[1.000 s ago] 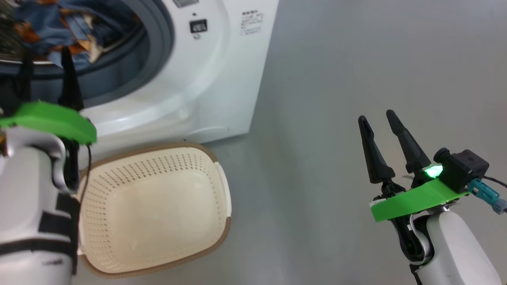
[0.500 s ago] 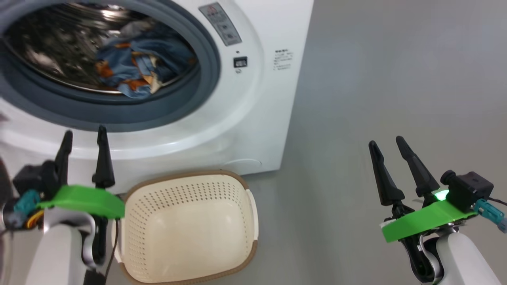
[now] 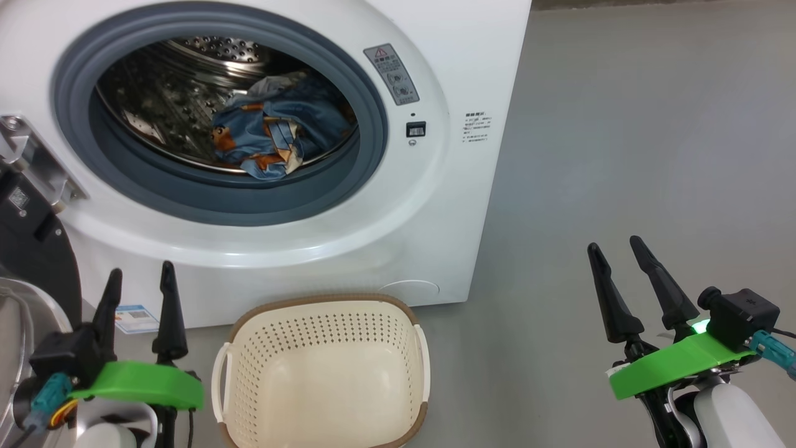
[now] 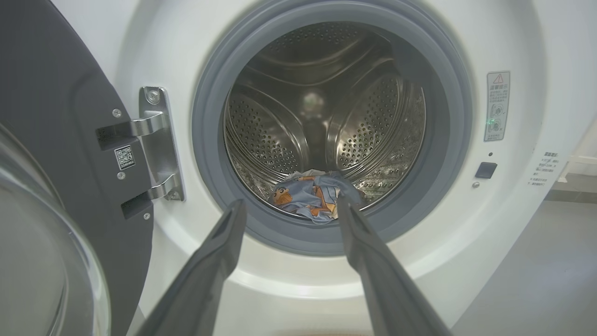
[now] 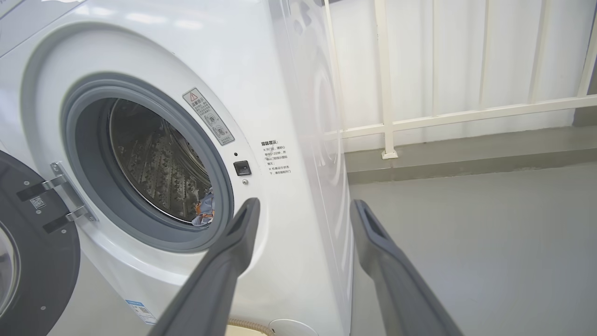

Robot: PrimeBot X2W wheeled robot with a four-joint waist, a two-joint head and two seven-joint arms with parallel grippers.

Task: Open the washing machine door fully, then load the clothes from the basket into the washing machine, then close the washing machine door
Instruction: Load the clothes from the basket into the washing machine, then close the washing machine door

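- Big white boxy front-loading washing machine (image 3: 479, 74); a grey rubber gasket (image 3: 236, 208) rings its steel perforated drum (image 4: 364, 126).
- Round black-rimmed door with a clear glass bowl (image 4: 51, 93), swung wide open on its left-side hinge.
- Blue fabric clothes printed with orange-brown figures (image 3: 273, 134), heaped low at the drum's front.
- Cream-white perforated plastic basket with a brown rim (image 3: 323, 300), upright on the floor just before the machine.

The big white boxy washing machine (image 3: 435, 205) has a smooth, glossy shell. Its perforated steel drum (image 4: 368, 126) gleams mirror-bright inside a matt grey rubber gasket (image 3: 230, 208). The soft blue printed cloth garments (image 3: 273, 130) look dull and crumpled. The cream perforated plastic basket (image 3: 323, 323) is smooth, its brown rim woven-textured. The round door (image 4: 51, 93) shows dark satin plastic, clear glass and a polished metal hinge (image 4: 156, 135).
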